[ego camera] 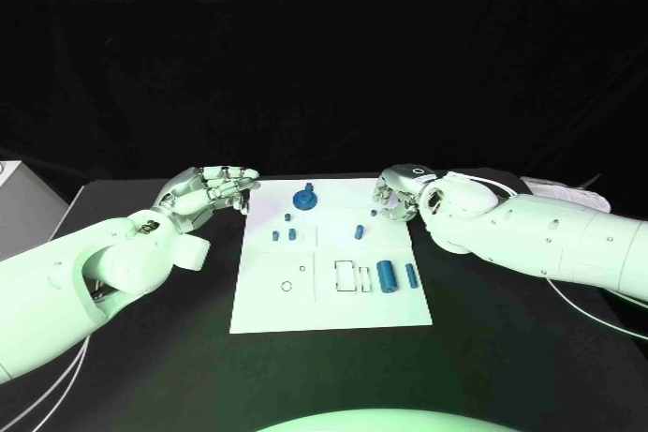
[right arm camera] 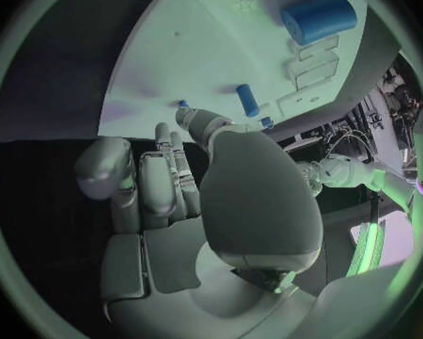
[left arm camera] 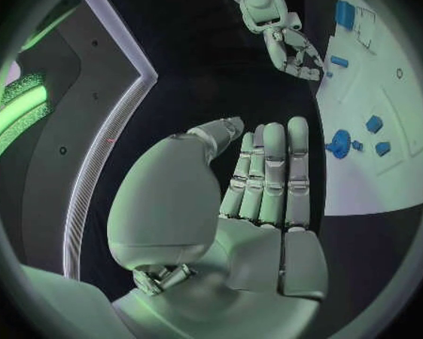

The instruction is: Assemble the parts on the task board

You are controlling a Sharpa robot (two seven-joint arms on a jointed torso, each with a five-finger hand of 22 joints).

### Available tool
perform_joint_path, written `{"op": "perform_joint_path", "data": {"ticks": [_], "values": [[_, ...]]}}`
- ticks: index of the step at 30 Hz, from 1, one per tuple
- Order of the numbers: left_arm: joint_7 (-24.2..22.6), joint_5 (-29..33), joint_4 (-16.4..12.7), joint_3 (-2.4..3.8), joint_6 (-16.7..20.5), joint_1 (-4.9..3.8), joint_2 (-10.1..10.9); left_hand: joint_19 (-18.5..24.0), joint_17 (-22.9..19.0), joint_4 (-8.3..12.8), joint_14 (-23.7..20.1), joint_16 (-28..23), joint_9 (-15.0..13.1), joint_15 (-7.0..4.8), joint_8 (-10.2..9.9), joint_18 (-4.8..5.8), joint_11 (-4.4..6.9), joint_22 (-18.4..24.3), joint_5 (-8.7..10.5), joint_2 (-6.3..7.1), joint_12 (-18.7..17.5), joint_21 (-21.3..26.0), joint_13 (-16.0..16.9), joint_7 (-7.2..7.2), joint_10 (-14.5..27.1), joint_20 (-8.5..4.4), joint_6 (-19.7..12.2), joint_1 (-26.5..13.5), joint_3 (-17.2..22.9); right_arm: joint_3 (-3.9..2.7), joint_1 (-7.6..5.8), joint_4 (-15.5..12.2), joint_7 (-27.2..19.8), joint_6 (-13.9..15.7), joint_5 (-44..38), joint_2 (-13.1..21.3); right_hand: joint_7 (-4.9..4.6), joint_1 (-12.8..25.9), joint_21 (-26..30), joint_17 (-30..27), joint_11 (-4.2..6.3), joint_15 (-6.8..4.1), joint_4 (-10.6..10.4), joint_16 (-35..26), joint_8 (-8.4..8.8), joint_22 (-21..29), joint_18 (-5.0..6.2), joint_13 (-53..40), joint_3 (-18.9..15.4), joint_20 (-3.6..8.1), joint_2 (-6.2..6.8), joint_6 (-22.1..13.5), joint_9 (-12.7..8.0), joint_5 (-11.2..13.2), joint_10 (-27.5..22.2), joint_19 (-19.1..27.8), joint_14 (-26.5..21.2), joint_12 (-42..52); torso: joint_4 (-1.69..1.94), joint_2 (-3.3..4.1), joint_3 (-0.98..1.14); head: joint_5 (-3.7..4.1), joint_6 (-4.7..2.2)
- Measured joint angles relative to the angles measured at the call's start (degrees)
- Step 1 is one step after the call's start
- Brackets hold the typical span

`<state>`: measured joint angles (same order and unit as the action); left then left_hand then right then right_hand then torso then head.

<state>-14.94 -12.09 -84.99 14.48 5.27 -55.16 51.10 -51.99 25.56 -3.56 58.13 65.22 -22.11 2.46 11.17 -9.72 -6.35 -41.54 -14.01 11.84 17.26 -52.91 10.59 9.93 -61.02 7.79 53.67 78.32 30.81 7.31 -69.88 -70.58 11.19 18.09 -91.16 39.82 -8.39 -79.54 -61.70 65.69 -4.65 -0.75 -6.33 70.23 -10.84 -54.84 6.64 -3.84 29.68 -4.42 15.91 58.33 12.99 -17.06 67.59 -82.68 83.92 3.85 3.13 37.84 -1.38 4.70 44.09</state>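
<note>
Parts (ego camera: 387, 275) lie loose across the task board (ego camera: 271, 305) in the head view; a round part (ego camera: 305, 200) stands at its far edge. Judged barely begun. Left hand (ego camera: 210, 190) and right hand (ego camera: 400, 195) flank the board.

Left wrist view: fingers (left arm camera: 272, 173) straight, together, holding nothing.

Right wrist view: fingers (right arm camera: 159, 177) curled, empty. No legible writing.
</note>
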Motion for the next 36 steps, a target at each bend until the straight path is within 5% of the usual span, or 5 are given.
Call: {"op": "perform_joint_path", "data": {"ticks": [16,36], "values": [[-0.33,0.70,-0.66,0.02,-0.06,0.10,0.51,0.00,-0.24,0.16,-0.40,-0.34,0.01,0.00,0.00,0.01,-0.20,0.28,0.00,-0.24,0.00,0.51,-0.01,0.00,0.20,0.00,0.00,0.24,-0.15,0.01,1.71,2.66,0.12,0.03,-0.10,-2.78,-0.32,0.00,-0.67,0.14,-0.50,0.15,0.15,0.89,-0.23,-0.85,0.00,-0.07,0.47,0.00,0.00,0.32,0.43,0.00,-0.52,0.00,0.15,0.00,0.06,0.00,-0.05,0.01,0.47],[-0.17,0.78,-0.76,0.02,-0.02,0.10,0.58,0.00,-0.32,0.16,-0.40,-0.55,0.02,0.00,0.00,0.01,-0.20,0.36,0.00,-0.24,0.00,0.50,-0.02,0.00,0.20,0.00,0.00,0.24,-0.15,-0.16,2.06,5.02,0.04,0.20,0.06,-4.67,-0.30,-0.01,-1.56,0.09,-0.54,0.13,0.07,1.90,-1.11,-1.79,0.00,-0.37,1.97,-0.22,-1.07,0.95,1.16,-0.01,-0.02,0.22,0.13,0.45,0.03,-0.04,-0.06,-0.23,0.71]]}}
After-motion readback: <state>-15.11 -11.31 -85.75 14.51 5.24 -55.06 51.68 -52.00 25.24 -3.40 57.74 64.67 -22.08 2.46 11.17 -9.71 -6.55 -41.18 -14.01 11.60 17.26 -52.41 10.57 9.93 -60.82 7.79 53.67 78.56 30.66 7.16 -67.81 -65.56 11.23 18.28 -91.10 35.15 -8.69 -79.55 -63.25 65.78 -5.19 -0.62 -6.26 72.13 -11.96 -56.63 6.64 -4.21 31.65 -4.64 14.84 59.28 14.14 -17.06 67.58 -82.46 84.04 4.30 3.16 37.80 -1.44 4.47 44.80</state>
